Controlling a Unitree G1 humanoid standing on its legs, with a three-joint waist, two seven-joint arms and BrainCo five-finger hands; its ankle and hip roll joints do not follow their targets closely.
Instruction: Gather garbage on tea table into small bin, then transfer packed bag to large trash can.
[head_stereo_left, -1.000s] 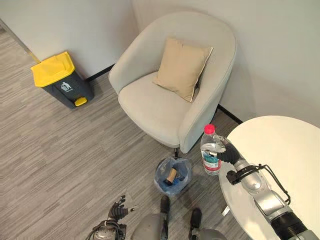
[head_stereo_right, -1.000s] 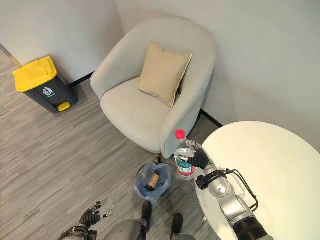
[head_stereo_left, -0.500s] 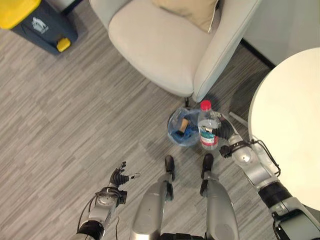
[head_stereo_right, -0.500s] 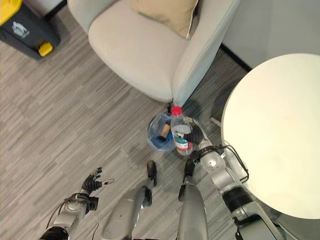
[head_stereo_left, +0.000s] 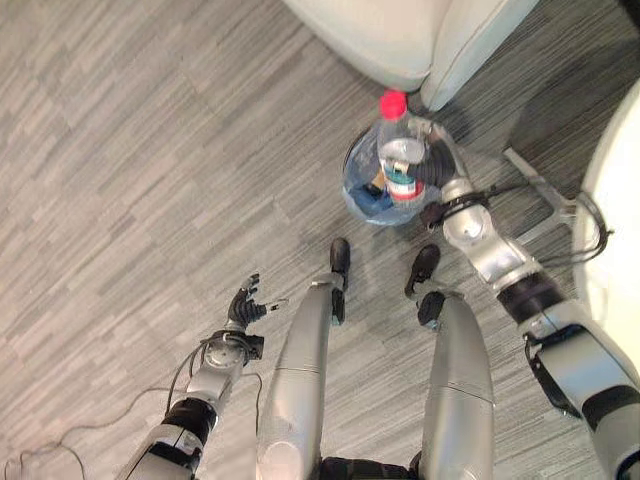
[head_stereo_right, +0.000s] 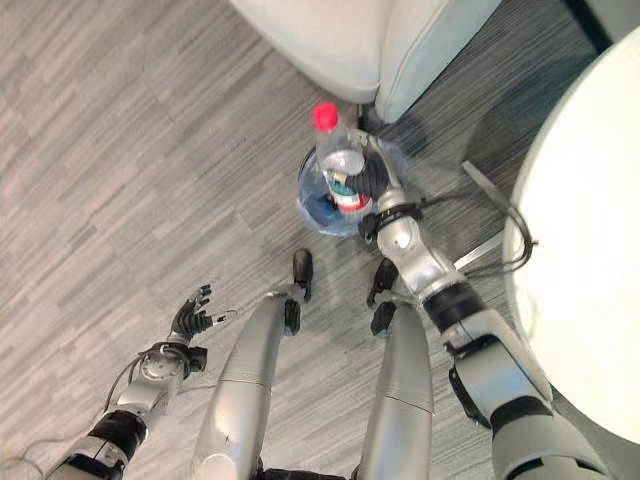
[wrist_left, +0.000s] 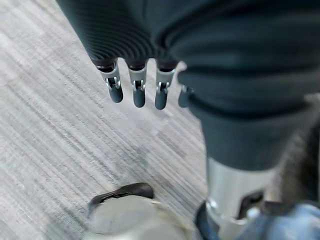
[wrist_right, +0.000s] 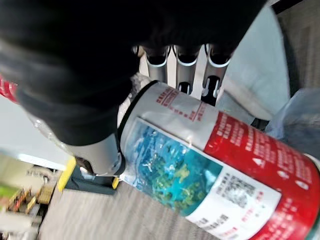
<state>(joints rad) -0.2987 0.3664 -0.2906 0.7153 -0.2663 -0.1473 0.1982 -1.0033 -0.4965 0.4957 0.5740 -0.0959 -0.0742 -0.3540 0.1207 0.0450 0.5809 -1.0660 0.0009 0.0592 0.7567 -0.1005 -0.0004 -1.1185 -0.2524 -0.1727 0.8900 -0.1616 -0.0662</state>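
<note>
Holding the water bottle (head_stereo_left: 398, 148) over the small bin (head_stereo_left: 365, 195) at upper centre, right hand (head_stereo_left: 432, 165) clasped around it, left hand (head_stereo_left: 243, 307) slack-fingered; drop and bag transfer remain.

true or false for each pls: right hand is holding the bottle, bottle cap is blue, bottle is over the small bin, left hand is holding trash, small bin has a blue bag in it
1. The right hand is holding the plastic bottle. True: its fingers curl round the bottle's body, as the right wrist view shows.
2. The bottle's cap is blue. False: the cap is red.
3. The bottle is held above the small bin. True: in both eye views it overlaps the bin's opening on the floor.
4. The left hand is holding a piece of trash. False: its fingers are spread and hold nothing, low over the grey floor.
5. The small bin is lined with a blue bag. True: a blue bag shows inside its rim.
</note>
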